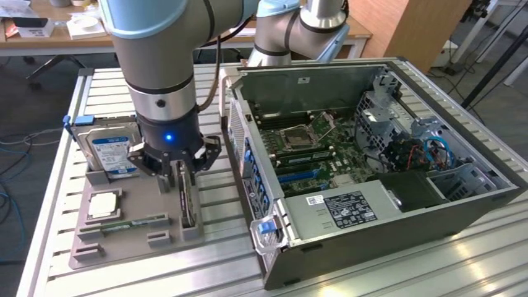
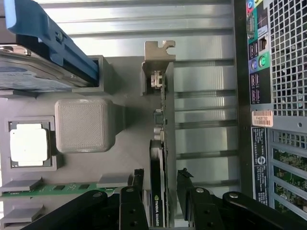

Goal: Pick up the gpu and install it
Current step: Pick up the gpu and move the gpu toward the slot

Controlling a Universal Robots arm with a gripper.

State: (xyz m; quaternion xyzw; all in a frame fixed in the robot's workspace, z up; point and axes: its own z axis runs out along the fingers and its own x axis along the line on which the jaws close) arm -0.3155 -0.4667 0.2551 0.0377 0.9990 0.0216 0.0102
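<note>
**Gripper point(image 1: 182, 178) astride the gpu point(image 1: 189, 207), grasp not yet made**

Exterior view: the arm hangs straight down over a grey tray point(image 1: 115, 249) on the slatted table point(image 1: 462, 263). The gpu stands on its long edge in a slot along the tray's edge nearest the case point(image 1: 412, 230). The jaws are open, one finger on each side of the card's upper edge. A hard drive point(image 1: 111, 151) stands at the tray's far corner, on the exterior view's left. The case lies open just beside the tray, with its motherboard point(image 1: 313, 154) exposed and no card seated in it.

Wrist view: the gpu point(image 2: 158, 163) runs away from the camera, with its metal bracket point(image 2: 158, 57) at the far end. The black fingers point(image 2: 138, 187) flank the card, and a narrow gap shows on each side, so nothing is clamped. A cpu point(image 2: 29, 143) and a memory stick point(image 2: 48, 189) sit in their own tray pockets, well apart from the gripper point(image 2: 160, 178).

By my reading, the step in hand is the pick: the approach is made and the card is bracketed but not held. A sound grip would call for the jaws to close squarely on the flat faces. The card must not tilt in its slot, and it would have to lift straight up to clear the tray's posts.
</note>
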